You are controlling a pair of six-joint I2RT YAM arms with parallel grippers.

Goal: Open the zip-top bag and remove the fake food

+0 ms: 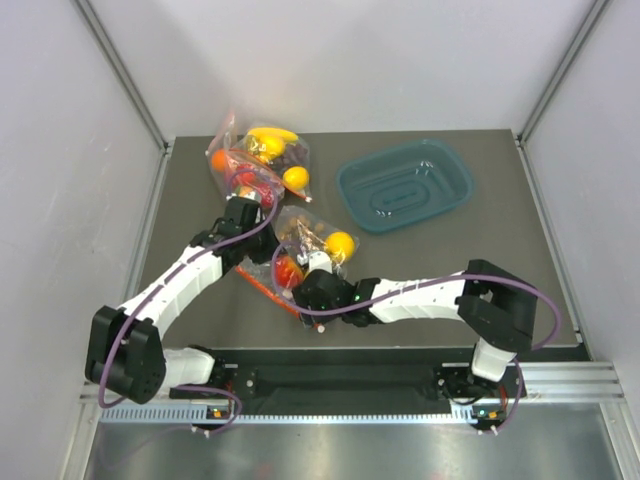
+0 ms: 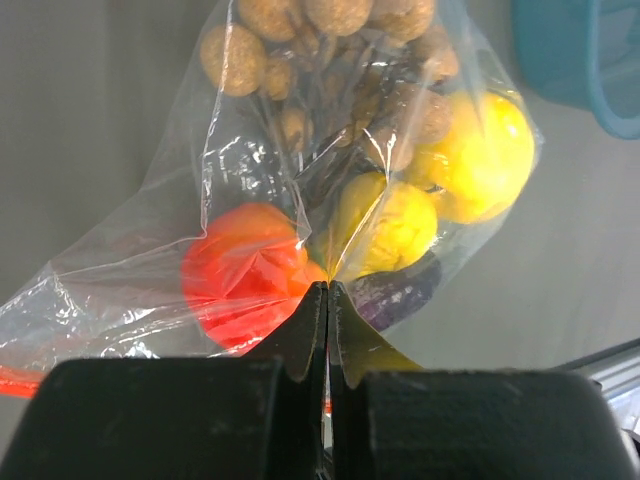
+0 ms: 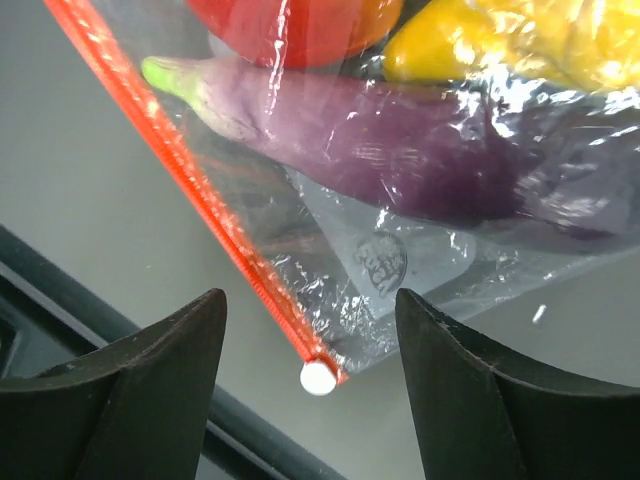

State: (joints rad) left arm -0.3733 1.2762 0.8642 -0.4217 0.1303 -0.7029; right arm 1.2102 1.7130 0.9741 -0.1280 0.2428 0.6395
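The zip-top bag [image 1: 312, 248] lies mid-table, clear and crinkly, with its red-orange zip strip [image 3: 190, 170] running down to a white slider [image 3: 319, 377]. Inside it is the fake food: a red tomato [image 2: 245, 275], a yellow lemon [image 2: 485, 155], a yellow pear [image 2: 390, 220], a purple eggplant [image 3: 400, 140] and a brown knobbly cluster [image 2: 330, 60]. My left gripper [image 2: 328, 290] is shut, pinching the bag's film just in front of the tomato and pear. My right gripper [image 3: 310, 300] is open, and the bag's slider corner lies between its fingers, touching neither.
A teal tub [image 1: 405, 185] sits at the back right. A second clear bag [image 1: 258, 160] with a banana and an orange lies at the back left, close to the left arm. The dark front rail [image 3: 60, 290] runs just in front of the slider corner.
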